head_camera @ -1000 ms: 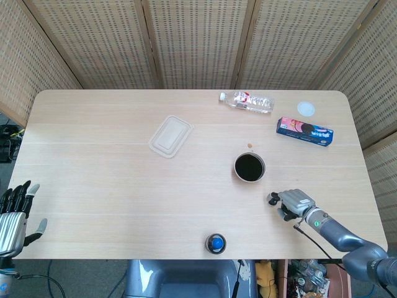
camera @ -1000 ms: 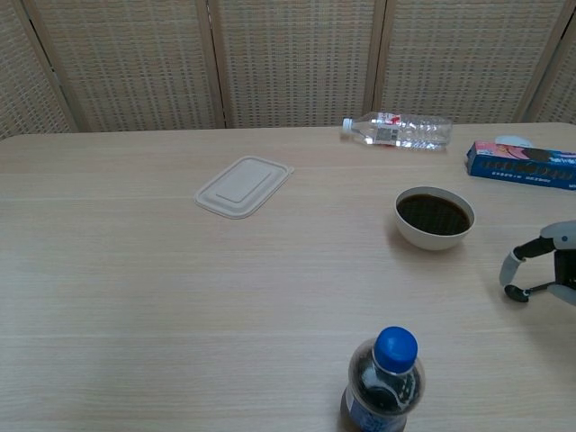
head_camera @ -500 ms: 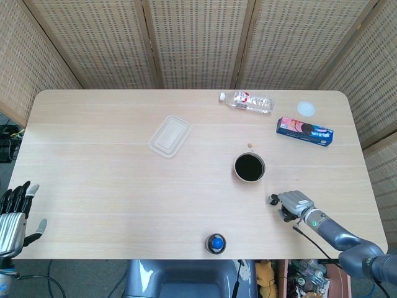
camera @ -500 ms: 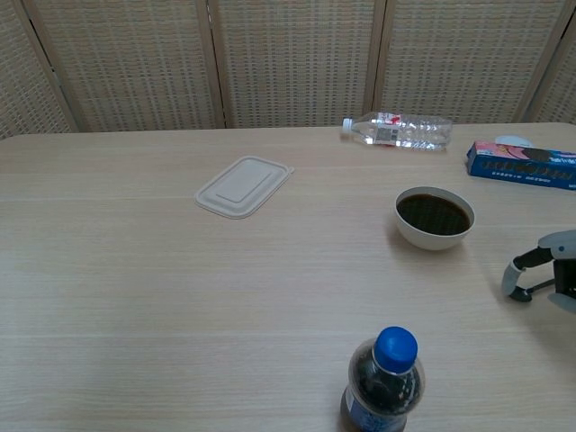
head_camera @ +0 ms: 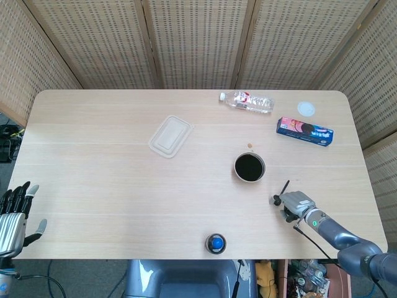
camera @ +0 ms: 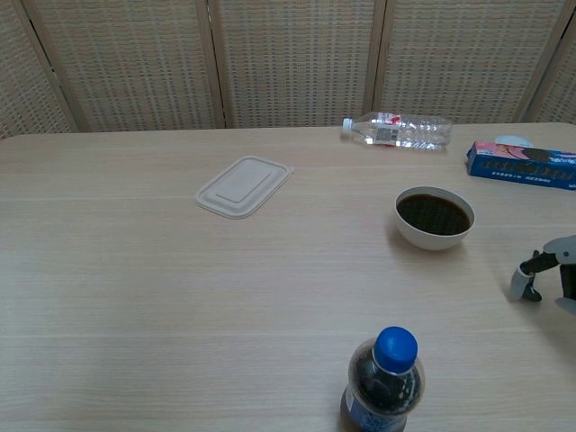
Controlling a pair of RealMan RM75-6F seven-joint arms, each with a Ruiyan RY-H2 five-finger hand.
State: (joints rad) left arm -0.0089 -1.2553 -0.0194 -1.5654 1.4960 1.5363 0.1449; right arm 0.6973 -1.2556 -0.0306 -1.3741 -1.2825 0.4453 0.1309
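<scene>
My right hand (head_camera: 294, 203) rests low over the table (head_camera: 93, 186) near its front right, a little in front of and to the right of a white bowl (head_camera: 249, 167) of dark liquid. It holds nothing, and its fingers (camera: 524, 281) are apart. In the chest view only the tips of my right hand (camera: 551, 279) show at the right edge. My left hand (head_camera: 13, 214) hangs off the table's front left corner with fingers spread and nothing in them.
A dark drink bottle with a blue cap (head_camera: 216, 243) (camera: 385, 382) stands at the front edge. A flat beige container lid (head_camera: 170, 136) lies mid-table. At the back right lie a clear water bottle (head_camera: 247, 102), a blue biscuit box (head_camera: 304, 131) and a white disc (head_camera: 306, 109).
My right hand has drawn back toward the front right, away from the bowl, and its fingers have shifted. My left hand has stayed put.
</scene>
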